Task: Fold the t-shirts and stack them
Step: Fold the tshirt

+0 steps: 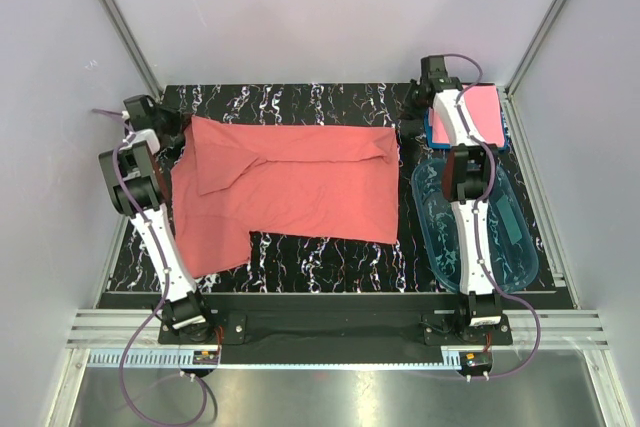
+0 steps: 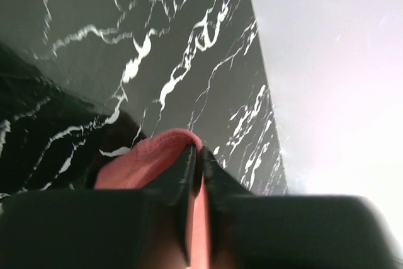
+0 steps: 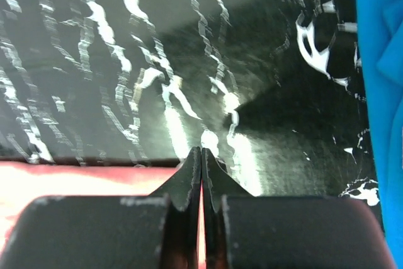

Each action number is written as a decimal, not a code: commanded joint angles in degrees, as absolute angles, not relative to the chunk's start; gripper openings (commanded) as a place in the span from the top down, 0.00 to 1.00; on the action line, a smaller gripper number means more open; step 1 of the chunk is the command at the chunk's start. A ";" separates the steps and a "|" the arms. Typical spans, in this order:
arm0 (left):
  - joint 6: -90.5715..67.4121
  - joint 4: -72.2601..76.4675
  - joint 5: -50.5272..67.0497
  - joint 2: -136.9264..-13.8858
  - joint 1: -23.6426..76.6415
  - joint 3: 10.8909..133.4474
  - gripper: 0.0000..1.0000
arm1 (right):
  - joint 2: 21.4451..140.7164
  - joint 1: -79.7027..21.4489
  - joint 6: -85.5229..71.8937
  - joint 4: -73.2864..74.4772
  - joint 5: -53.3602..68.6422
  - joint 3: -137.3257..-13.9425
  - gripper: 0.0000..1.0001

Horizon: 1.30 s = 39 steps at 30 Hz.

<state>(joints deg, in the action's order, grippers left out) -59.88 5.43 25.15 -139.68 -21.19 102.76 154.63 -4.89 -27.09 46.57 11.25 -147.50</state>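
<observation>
The salmon t-shirt [image 1: 290, 187] lies spread on the black marble table, its top part folded over. My left gripper [image 1: 170, 133] is at the shirt's far left corner. In the left wrist view it [image 2: 200, 155] is shut on a fold of the salmon cloth [image 2: 141, 162]. My right gripper [image 1: 408, 121] is at the shirt's far right corner. In the right wrist view it [image 3: 201, 155] is shut, with salmon cloth [image 3: 69, 181] showing between and beside the fingers. A folded pink t-shirt [image 1: 478, 107] lies on a folded blue one [image 3: 384, 92] at the back right.
A clear blue plastic tub [image 1: 500, 237] sits at the right, partly under the right arm. The table [image 1: 320, 262] has white-veined black marble, with walls close on the left, back and right. The left arm reaches along the table's left edge.
</observation>
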 commanded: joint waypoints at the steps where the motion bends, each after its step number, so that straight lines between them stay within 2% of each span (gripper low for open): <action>1: -59.59 5.10 23.20 -139.13 -22.94 106.70 0.73 | 152.94 -5.27 -25.67 45.79 11.69 -152.84 0.96; 4: -58.97 3.43 23.29 -136.42 -22.68 105.47 0.52 | 149.26 -5.54 -25.84 48.24 10.28 -152.58 0.92; 7: -57.92 0.62 23.38 -131.95 -22.32 101.61 0.51 | 143.03 -6.32 -24.27 50.26 10.28 -146.71 0.81; 8: -57.66 0.18 23.29 -130.62 -22.06 100.04 0.51 | 141.26 -6.68 -23.47 51.75 10.46 -144.43 0.75; 13: -54.50 -0.87 23.12 -120.95 -21.27 87.21 0.54 | 129.84 -7.82 -22.06 52.13 13.18 -125.45 0.57; 15: -52.40 -4.38 22.59 -115.77 -20.66 82.30 0.55 | 128.06 -7.91 -21.28 52.73 14.76 -120.79 0.53; 22: -48.60 -8.79 22.76 -103.98 -17.06 69.55 0.59 | 125.07 -10.28 -14.24 49.32 14.06 -111.80 0.51; 25: -46.15 -12.81 21.27 -101.96 -14.78 68.38 0.59 | 126.38 -11.69 -12.31 48.95 11.69 -110.74 0.51; 31: -47.11 -17.83 19.34 -103.71 -13.98 68.38 0.59 | 127.00 -13.89 -9.23 45.27 8.79 -108.19 0.52; 34: -48.16 -19.41 19.07 -105.11 -13.97 70.22 0.59 | 128.58 -14.06 -8.26 45.35 6.95 -108.46 0.56; 36: -47.99 -21.17 18.90 -106.96 -14.15 72.41 0.59 | 129.54 -14.32 -7.30 45.53 5.54 -108.55 0.63; 39: -47.81 -23.29 18.81 -108.63 -14.06 74.09 0.60 | 129.29 -14.68 -6.59 45.09 3.34 -107.49 0.64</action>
